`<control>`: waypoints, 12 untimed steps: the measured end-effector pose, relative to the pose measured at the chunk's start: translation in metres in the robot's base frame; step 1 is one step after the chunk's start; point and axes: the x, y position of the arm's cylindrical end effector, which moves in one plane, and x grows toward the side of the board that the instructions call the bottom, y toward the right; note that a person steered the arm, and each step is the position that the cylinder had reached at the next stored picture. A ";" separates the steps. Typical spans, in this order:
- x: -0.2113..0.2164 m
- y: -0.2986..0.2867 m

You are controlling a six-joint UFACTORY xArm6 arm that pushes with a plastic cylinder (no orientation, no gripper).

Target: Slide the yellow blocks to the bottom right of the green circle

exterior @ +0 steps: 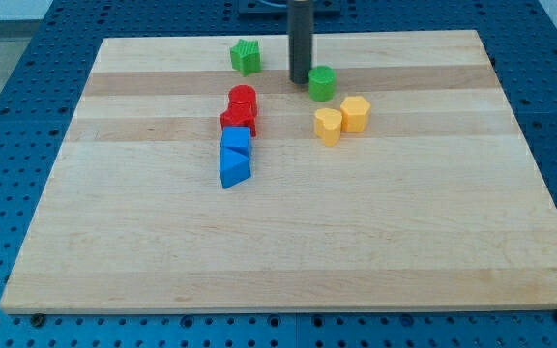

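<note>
The green circle (322, 83) stands near the view's top centre of the wooden board (288, 242). Two yellow blocks sit just below and to the right of it: a yellow heart-like block (328, 127) and a yellow hexagonal block (355, 114), side by side and touching. My tip (301, 79) rests on the board just left of the green circle, close to it, above and left of the yellow blocks.
A green star-like block (246, 57) sits at the top, left of my tip. A red cylinder (243, 100) and a red block (238, 120) stand left of centre. Below them a blue block (237, 140) and a blue triangle (234, 169).
</note>
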 end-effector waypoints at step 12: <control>0.095 0.023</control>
